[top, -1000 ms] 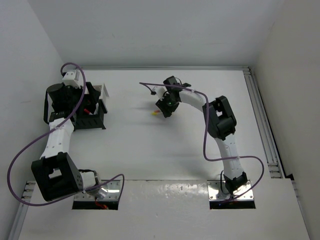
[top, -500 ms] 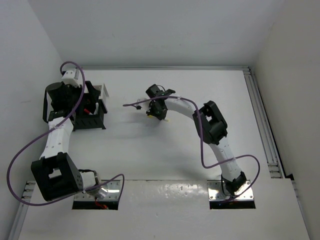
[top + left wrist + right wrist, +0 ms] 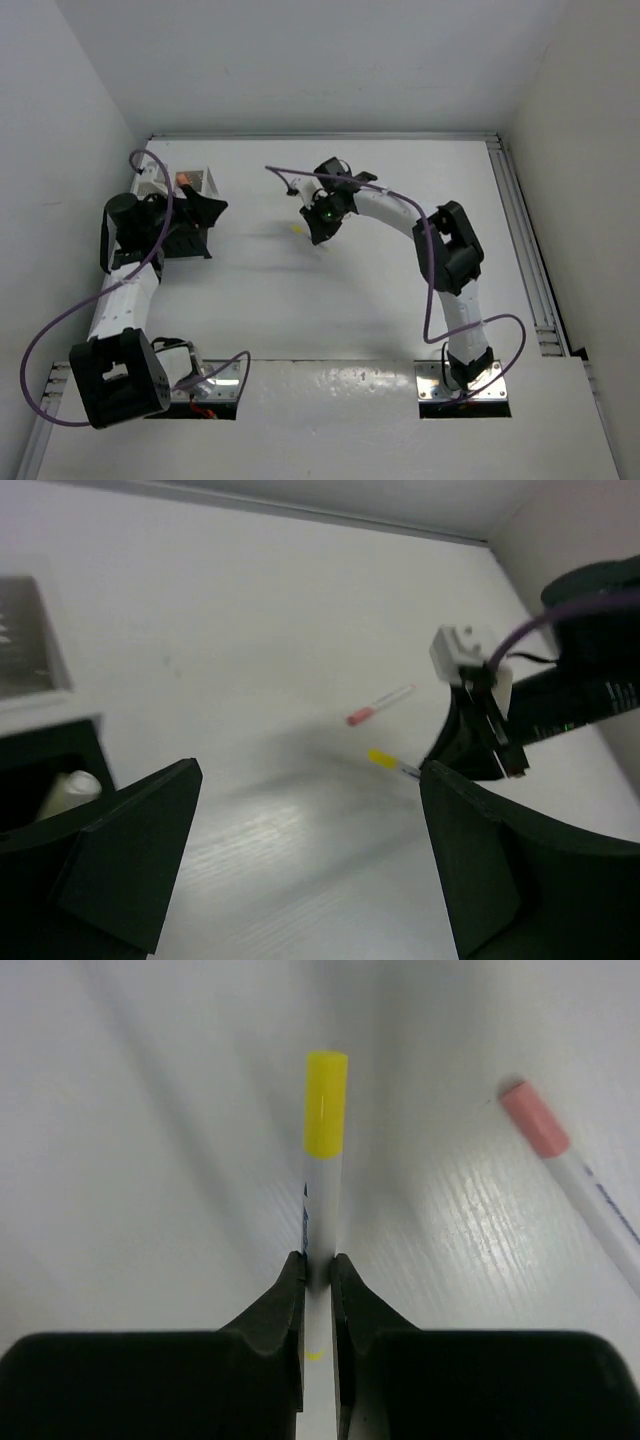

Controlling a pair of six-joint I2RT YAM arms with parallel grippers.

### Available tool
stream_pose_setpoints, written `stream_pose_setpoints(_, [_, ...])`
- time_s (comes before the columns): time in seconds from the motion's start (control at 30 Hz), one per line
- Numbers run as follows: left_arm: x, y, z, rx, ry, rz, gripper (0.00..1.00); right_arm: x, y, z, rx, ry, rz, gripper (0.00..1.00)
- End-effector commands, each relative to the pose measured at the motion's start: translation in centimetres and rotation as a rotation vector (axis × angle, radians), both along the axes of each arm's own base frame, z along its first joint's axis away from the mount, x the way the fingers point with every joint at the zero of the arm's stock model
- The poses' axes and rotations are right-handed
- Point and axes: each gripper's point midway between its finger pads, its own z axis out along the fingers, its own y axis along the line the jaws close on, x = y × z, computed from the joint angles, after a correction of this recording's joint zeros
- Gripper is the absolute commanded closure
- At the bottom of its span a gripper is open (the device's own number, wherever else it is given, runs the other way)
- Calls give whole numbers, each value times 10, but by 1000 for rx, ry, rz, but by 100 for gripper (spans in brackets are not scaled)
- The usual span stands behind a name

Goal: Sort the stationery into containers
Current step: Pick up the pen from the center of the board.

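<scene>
Toward the far edge of the worktop (image 3: 300,330), about midway between its left and right edges, the right fingers (image 3: 275,1305) are clamped together on the white barrel of a yellow-capped marker (image 3: 325,1110). The yellow cap points away from the wrist. Whether the marker rests on the worktop or is raised off it cannot be told. Just beside it, and not touching it, a pink-capped pen (image 3: 560,1175) lies flat on the worktop at an angle to the marker.

Near the left edge, toward the far-left corner, stands the black organizer (image 3: 185,243), with the white perforated bin (image 3: 200,180) adjoining it on the far side. A small orange piece (image 3: 185,181) shows at the bin; whether it lies inside is unclear. A pale rounded item (image 3: 70,788) sits in one compartment of the organizer.

The left fingers (image 3: 130,860) hang over the organizer's right side, spread wide apart with nothing between them, and face across the worktop towards the two pens, well apart from both.
</scene>
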Motion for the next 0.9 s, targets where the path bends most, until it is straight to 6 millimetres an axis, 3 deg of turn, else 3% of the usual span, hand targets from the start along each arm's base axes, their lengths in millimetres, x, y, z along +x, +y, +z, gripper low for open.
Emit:
stream_pose_setpoints(0.0, [-14,-31,16,-184,-7,-97,3,8,48,98,344,3,-110,100])
stream_pose_setpoints(0.07, [-19,-46,4,-239,56,-117,4,5,60,122,435,33,-133,100])
stream_pose_setpoints(0.2, [-29,-75,-10,-277,113,-184,4,-4,75,148,533,79,-137,100])
stream_pose_setpoints(0.5, [-29,-105,12,-330,85,-277,3,-31,99,171,602,160,-100,100])
stream_pose_setpoints(0.77, [-16,-104,-1,-273,124,-221,4,-49,113,186,630,177,-57,100])
stream_pose_setpoints(0.87, [-12,-105,1,-297,126,-223,14,-55,117,193,637,179,-36,100])
